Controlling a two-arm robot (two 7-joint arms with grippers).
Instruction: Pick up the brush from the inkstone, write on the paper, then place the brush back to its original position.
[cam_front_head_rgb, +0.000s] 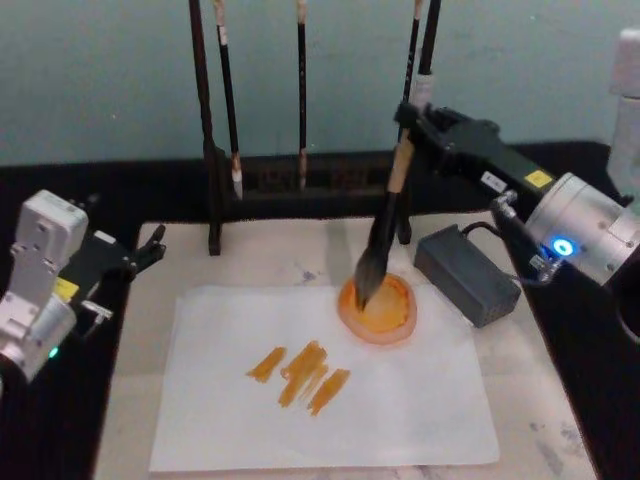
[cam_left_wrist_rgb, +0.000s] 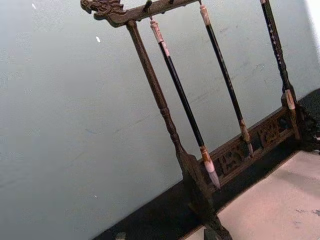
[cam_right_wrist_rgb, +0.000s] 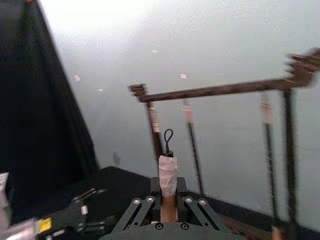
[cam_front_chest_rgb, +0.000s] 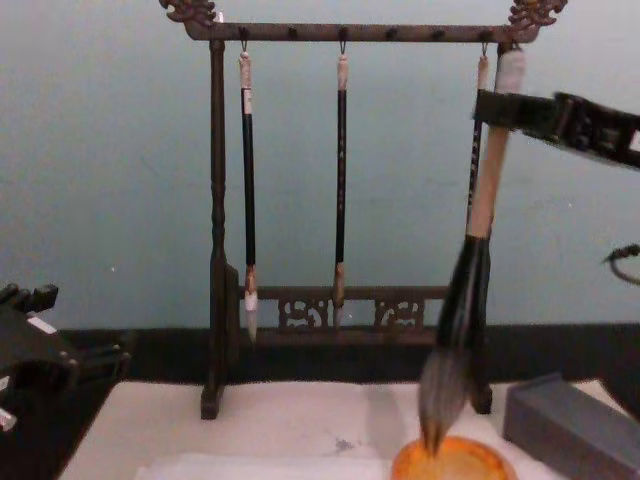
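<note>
Right gripper (cam_front_head_rgb: 412, 128), fingers closed on the upper handle of the brush (cam_front_head_rgb: 385, 215), holds it tilted with its hair tip in the inkstone (cam_front_head_rgb: 400, 325), which overlaps the edge of the paper (cam_front_head_rgb: 420, 400) at 1 o'clock. Left gripper (cam_front_head_rgb: 150, 245) is parked at 9 o'clock of the table (cam_front_head_rgb: 130, 400), its opening indeterminable. The yellow labels (cam_front_head_rgb: 538, 178) on both arms are illegible.

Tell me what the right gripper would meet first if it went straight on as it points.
Most likely the wooden brush rack: the right gripper, jaws shut on the brush over the inkstone, points at its hanging thin brushes, wall behind. Depth is unclear, so it may pass between them.
</note>
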